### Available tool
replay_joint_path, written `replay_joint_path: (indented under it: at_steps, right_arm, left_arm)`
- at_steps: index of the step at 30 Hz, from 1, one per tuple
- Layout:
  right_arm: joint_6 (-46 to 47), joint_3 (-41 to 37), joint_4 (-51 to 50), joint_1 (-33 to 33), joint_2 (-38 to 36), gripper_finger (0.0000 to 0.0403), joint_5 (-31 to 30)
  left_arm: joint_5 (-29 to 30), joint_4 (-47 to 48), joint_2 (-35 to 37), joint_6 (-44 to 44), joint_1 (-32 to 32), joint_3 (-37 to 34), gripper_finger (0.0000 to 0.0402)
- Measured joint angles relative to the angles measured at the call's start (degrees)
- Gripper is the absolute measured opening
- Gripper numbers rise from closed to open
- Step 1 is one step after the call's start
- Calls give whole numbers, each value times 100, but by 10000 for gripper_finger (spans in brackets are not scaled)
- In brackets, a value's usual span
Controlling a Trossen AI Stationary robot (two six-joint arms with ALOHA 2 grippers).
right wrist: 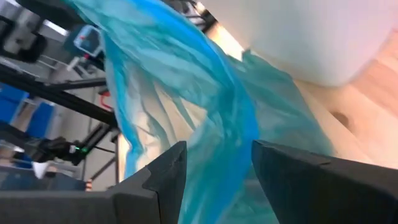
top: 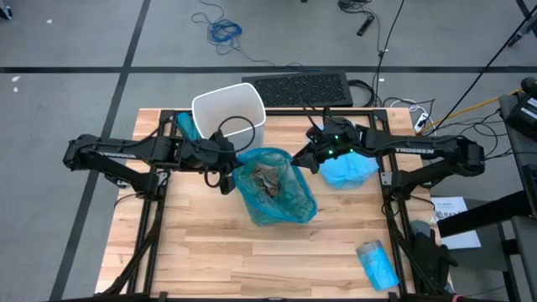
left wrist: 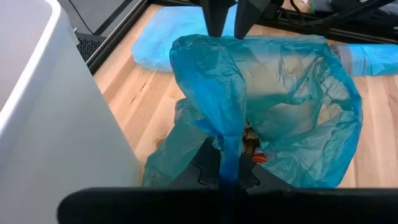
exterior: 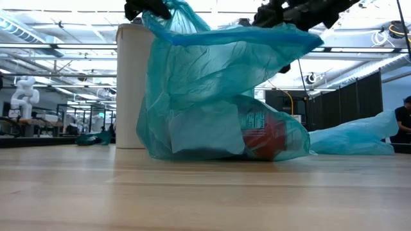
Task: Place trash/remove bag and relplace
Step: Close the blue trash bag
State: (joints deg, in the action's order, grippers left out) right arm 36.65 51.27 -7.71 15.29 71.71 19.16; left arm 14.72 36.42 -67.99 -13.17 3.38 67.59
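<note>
Bag (top: 273, 189) sits beside bin (top: 229, 113); left gripper (top: 225, 164) pinches rim, right gripper (top: 300, 157) spread astride opposite rim, holding mouth up.

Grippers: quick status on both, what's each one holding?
Left gripper: shut on the blue bag rim.
Right gripper: open, fingers either side of the bag's rim.

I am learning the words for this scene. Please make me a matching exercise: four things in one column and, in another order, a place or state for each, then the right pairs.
Things:
1. white bin
2. filled blue bag
3. left gripper
4. spare blue bag

Places or states:
a. lies flat under the right arm
b. shut on the bag's rim
c. stands upright at the back of the table, without a liner
d. sits on the table between the two arms, trash inside

Pairs: 1-c, 2-d, 3-b, 4-a
</note>
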Motion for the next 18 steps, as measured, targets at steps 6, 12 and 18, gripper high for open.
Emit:
replay_joint_path:
  at_steps: [6,12,18]
  right_arm:
    - [12,1,283,55,303,174,335]
    - [193,0,303,43,603,159,509]
    - [69,-1,328,43,634,21,476]
  left_arm:
    - [-2,3,0,0,0,0,0]
    - [0,2,0,19,0,0,0]
    - [-1,-10,0,0,0,0,0]
